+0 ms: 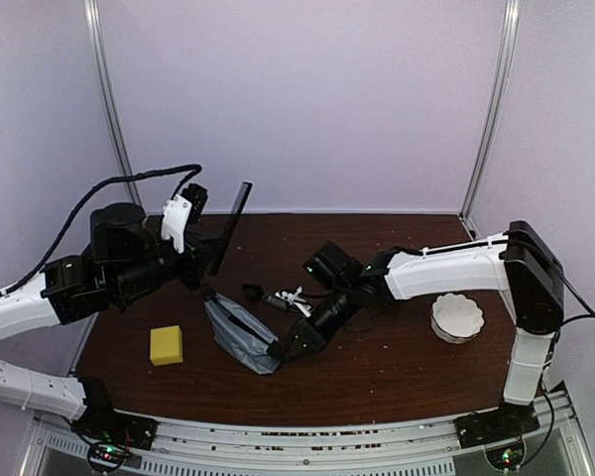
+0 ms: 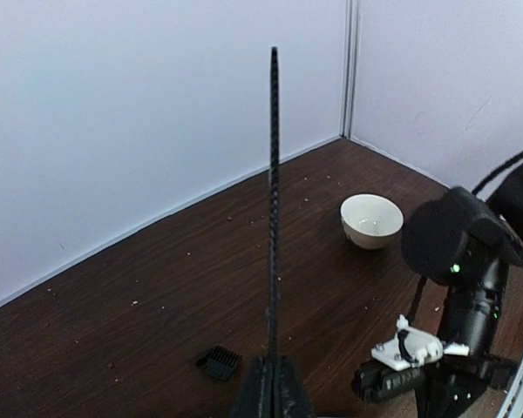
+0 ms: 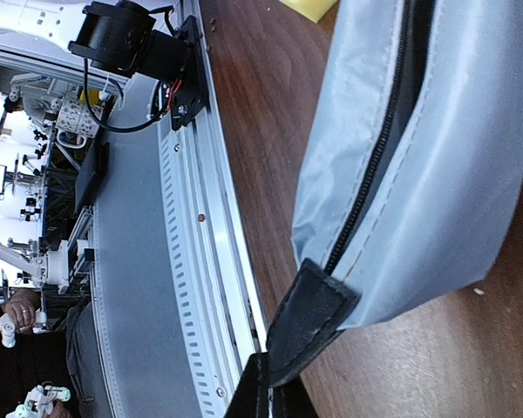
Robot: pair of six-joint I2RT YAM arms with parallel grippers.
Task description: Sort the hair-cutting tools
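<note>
My left gripper is shut on the lower end of a slim black comb and holds it upright above the table's left side. My right gripper is shut on the black end tab of the grey zip pouch, which lies on the table. A tiny black attachment lies on the table just behind the pouch.
A yellow sponge sits at the front left. A white bowl stands at the right, close to the right arm's upright link. White walls close the back and sides. The metal base rail runs along the near edge.
</note>
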